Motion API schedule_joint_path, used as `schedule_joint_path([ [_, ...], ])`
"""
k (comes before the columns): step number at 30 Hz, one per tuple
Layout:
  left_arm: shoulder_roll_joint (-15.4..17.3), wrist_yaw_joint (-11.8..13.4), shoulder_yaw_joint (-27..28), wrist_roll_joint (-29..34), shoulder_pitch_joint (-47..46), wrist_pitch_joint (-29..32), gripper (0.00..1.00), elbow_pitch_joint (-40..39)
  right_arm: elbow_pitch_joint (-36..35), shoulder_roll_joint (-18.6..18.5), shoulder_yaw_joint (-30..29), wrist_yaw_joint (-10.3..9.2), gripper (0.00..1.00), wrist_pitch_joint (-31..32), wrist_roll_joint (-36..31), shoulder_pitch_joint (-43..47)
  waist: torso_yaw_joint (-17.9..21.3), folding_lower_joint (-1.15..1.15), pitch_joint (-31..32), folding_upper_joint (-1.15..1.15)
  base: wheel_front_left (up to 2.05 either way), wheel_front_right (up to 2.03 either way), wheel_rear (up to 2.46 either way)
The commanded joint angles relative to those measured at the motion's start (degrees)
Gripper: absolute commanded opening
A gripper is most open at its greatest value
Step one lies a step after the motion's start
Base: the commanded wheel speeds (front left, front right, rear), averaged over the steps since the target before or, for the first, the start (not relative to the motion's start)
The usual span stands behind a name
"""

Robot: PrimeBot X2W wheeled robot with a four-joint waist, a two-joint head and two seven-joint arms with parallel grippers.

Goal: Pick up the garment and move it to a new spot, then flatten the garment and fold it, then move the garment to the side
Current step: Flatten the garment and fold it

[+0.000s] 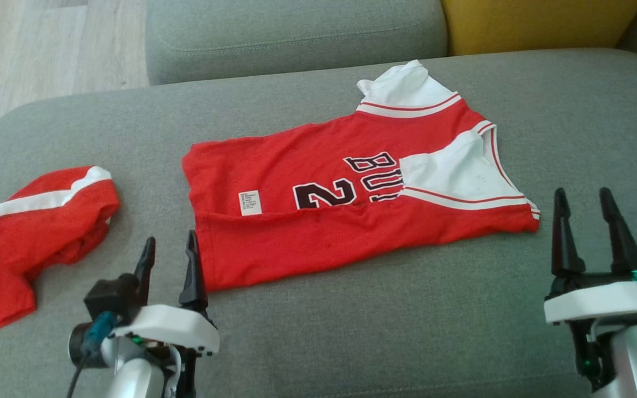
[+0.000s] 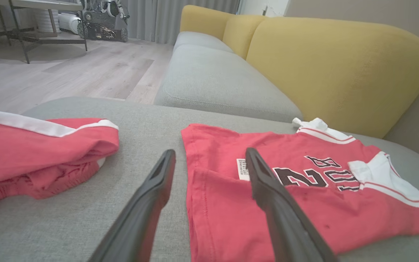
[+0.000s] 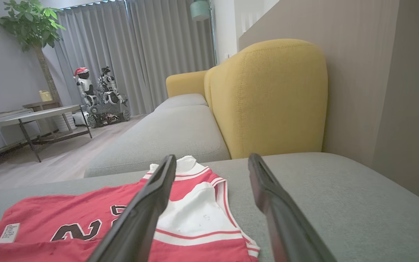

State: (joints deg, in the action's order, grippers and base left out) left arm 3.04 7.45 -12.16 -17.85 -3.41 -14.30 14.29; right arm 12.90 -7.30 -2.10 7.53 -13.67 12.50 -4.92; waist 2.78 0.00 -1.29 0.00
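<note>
A red basketball jersey (image 1: 346, 204) with white trim and dark lettering lies spread on the grey cushion (image 1: 385, 320), its near long edge folded over the front. It also appears in the left wrist view (image 2: 286, 185) and the right wrist view (image 3: 129, 222). My left gripper (image 1: 168, 251) stands open just off the jersey's near left corner, nothing between its fingers (image 2: 158, 182). My right gripper (image 1: 583, 207) is open too, to the right of the jersey's shoulder end, with the fingers (image 3: 264, 182) over bare cushion.
A second red garment with a white stripe (image 1: 25, 232) lies bunched at the cushion's left edge (image 2: 38, 149). Behind are another grey seat (image 1: 296, 33) and yellow backrests (image 3: 267, 98). Wooden floor (image 1: 31, 50) lies beyond the left edge.
</note>
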Motion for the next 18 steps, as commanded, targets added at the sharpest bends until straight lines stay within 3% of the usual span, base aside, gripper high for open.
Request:
schedule_joint_path([
  [1, -0.1, -0.2, 1.9, 0.6, -1.8, -0.7, 1.0, -1.3, -2.5, -0.2, 0.7, -0.04, 1.0, -0.5, -0.4, -1.3, 0.1, 0.0, 0.0, 0.0, 0.0, 0.0, 0.0],
  [11, -0.1, 0.5, -1.8, 1.9, -5.9, -0.7, 1.0, 14.9, -5.1, 0.2, 0.6, -0.04, 1.0, 1.4, -1.0, -0.7, 2.5, 0.0, -1.7, 0.0, 0.0, 0.0, 0.0],
  [18, -0.1, 4.4, -1.3, 0.7, -10.6, 0.1, 1.0, 23.8, -6.8, 0.5, 0.7, -0.04, 1.0, 2.4, 0.8, -1.6, 4.8, 0.0, -2.9, 0.0, 0.0, 0.0, 0.0],
])
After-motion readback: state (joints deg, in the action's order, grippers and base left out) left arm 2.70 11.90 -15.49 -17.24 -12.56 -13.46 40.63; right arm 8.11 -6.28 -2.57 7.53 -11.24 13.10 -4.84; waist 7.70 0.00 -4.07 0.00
